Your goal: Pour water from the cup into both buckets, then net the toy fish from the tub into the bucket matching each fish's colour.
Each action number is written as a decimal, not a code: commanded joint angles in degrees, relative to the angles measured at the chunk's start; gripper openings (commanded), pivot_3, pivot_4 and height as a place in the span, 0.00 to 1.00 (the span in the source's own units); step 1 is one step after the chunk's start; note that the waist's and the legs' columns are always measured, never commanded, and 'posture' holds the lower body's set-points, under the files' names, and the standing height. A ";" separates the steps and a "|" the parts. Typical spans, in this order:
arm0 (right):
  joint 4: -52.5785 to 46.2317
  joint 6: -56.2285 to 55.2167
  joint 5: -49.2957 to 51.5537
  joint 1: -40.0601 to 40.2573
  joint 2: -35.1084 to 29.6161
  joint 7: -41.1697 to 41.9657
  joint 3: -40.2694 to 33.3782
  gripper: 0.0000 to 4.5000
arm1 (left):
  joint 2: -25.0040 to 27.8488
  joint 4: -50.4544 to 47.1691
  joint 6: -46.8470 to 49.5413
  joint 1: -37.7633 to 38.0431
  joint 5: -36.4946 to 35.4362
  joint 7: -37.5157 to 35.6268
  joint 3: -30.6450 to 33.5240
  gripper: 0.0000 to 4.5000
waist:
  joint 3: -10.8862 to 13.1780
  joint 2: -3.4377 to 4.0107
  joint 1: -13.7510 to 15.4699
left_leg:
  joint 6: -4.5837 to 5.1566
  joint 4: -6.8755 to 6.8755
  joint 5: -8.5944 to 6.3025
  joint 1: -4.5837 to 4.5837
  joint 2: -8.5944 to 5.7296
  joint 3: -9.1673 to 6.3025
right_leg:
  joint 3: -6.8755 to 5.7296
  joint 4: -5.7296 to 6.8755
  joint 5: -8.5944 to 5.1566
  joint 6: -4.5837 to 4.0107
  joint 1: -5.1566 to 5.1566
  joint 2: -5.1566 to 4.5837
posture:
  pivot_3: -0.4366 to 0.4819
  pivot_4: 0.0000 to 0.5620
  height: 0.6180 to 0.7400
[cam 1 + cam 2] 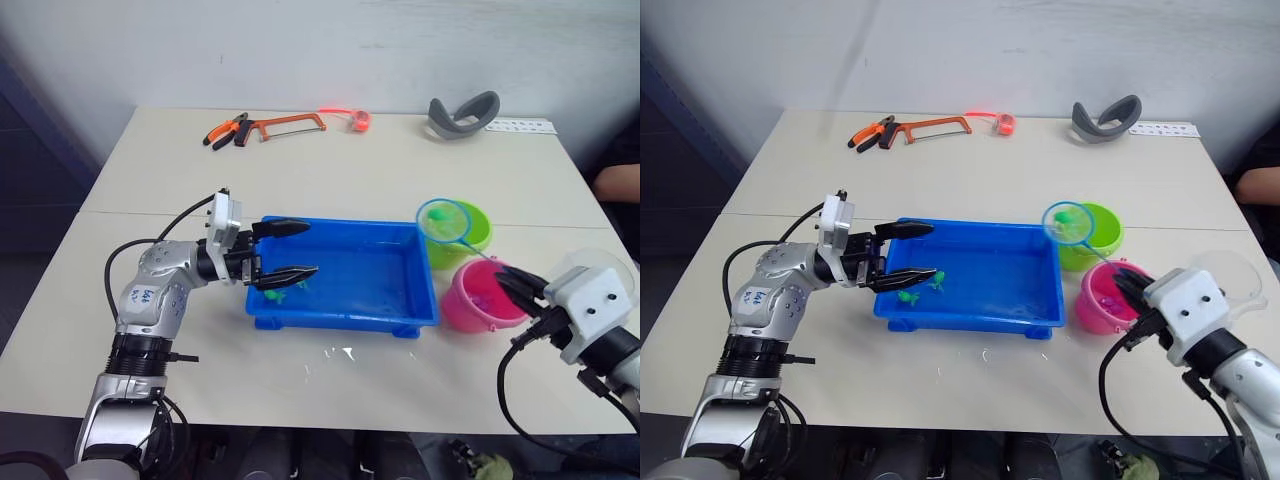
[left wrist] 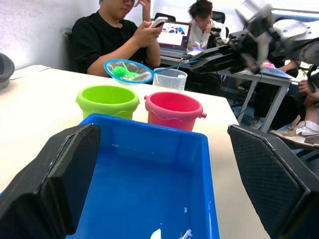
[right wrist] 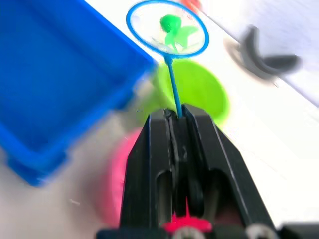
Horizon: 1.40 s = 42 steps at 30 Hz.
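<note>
One green fish (image 3: 175,31) lies in the round net (image 1: 444,221) we hold over the green bucket (image 1: 474,226), our right gripper (image 1: 512,284) pinching its thin blue handle between closed jaws. Just beside it stands the pink bucket (image 1: 476,300), and the cup (image 2: 170,79) stands behind them. Our left gripper (image 1: 285,250) hovers, jaws spread, over the near end of the blue tub (image 1: 400,322), where more green fish (image 1: 922,289) lie. Tools (image 1: 266,127) rest at the counter's (image 1: 330,170) far edge.

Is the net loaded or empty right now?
Loaded: a green fish lies in the net, held by the right gripper above the green bucket.
</note>
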 commanded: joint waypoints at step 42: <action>40.79 -50.37 -64.56 -16.12 -33.47 -36.04 16.88 0.00 | -0.66 -1.75 -1.68 0.15 0.05 1.69 0.62 0.99 | 0.02 0.05 -0.22 | -0.19 -0.03 0.07 0.10 0.20 0.12 | 0.28 -0.02 -0.02 -0.04 0.00 0.31 | 0.48 0.27 1.00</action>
